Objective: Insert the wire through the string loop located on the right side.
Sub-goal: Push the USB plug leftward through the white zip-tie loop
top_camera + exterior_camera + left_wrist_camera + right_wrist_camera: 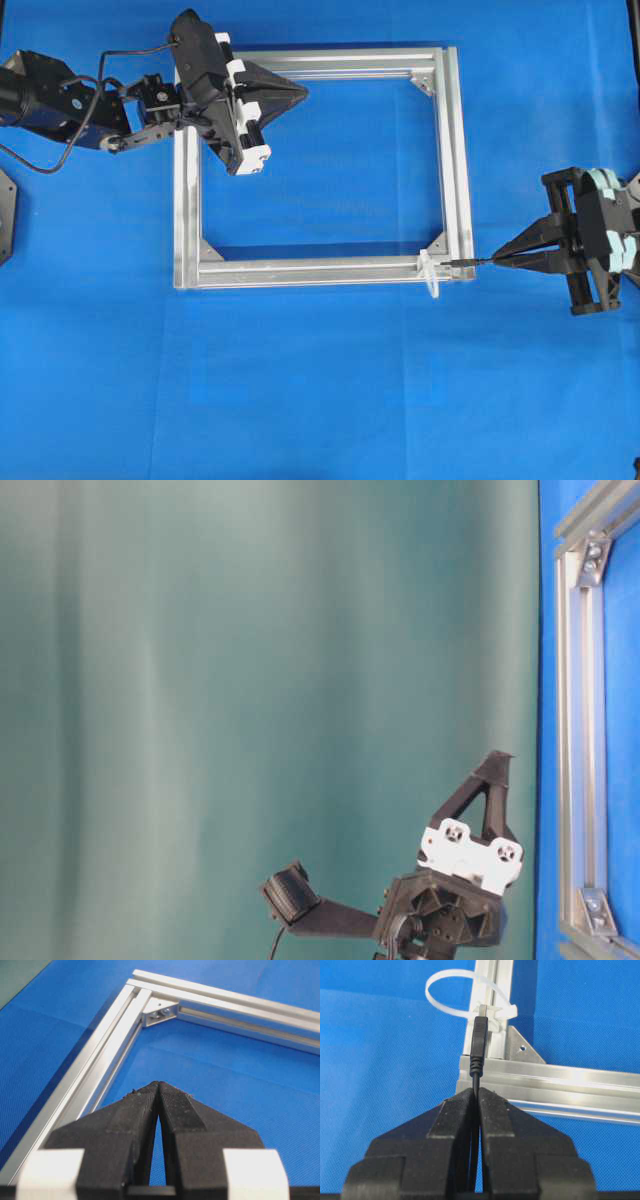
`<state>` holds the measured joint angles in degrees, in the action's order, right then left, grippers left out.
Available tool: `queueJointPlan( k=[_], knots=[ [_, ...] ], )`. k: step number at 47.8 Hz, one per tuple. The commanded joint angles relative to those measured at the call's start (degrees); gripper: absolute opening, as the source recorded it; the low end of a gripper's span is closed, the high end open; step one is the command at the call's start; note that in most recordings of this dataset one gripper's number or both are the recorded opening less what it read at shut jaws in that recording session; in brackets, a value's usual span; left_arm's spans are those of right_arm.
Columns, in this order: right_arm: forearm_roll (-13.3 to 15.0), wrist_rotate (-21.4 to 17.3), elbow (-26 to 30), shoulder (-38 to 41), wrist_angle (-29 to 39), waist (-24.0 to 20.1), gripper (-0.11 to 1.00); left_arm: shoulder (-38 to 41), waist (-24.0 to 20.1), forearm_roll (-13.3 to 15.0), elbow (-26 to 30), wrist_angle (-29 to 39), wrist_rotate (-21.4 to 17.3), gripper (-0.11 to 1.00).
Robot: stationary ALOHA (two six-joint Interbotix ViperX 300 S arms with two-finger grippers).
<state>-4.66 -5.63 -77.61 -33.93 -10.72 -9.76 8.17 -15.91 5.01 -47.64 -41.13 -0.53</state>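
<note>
One thin black flexible wire (pixel 478 1040) pinched in closed right gripper (pixel 476 1091) just behind plug; plug tip at translucent white string loop (pixel 451 991). Light, floppy: keep grip near plug. Left gripper (pixel 158 1085) closed, empty.

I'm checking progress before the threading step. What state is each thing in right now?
left gripper: fingers shut, empty, above the frame's inside.
right gripper: fingers shut on the wire.
wire: held, plug tip at the string loop's base, not through it.
string loop: open, fixed on the aluminium frame.
aluminium frame: flat on the blue cloth.
</note>
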Motion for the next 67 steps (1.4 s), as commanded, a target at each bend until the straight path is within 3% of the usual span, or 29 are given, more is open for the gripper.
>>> queueJointPlan(
  k=[1,38,55,67],
  knots=[
    [0.09,0.09,0.53,0.00,-0.70,0.09,-0.03,-1.85,0.00,-0.18,0.79,-0.26,-0.09,0.00],
    [-0.09,0.00,0.79,1.41,-2.90,0.18,-0.03,-1.85,0.00,-0.18,0.79,-0.26,-0.09,0.00],
    [-0.26,-0.09,3.43,10.81,-12.04,0.09,-0.03,-1.85,0.00,-0.09,0.88,-0.26,-0.09,0.00],
    [-0.35,-0.18,7.56,17.84,-14.68,0.09,-0.03,-1.85,0.00,-0.18,0.70,-0.26,-0.18,0.00]
  ],
)
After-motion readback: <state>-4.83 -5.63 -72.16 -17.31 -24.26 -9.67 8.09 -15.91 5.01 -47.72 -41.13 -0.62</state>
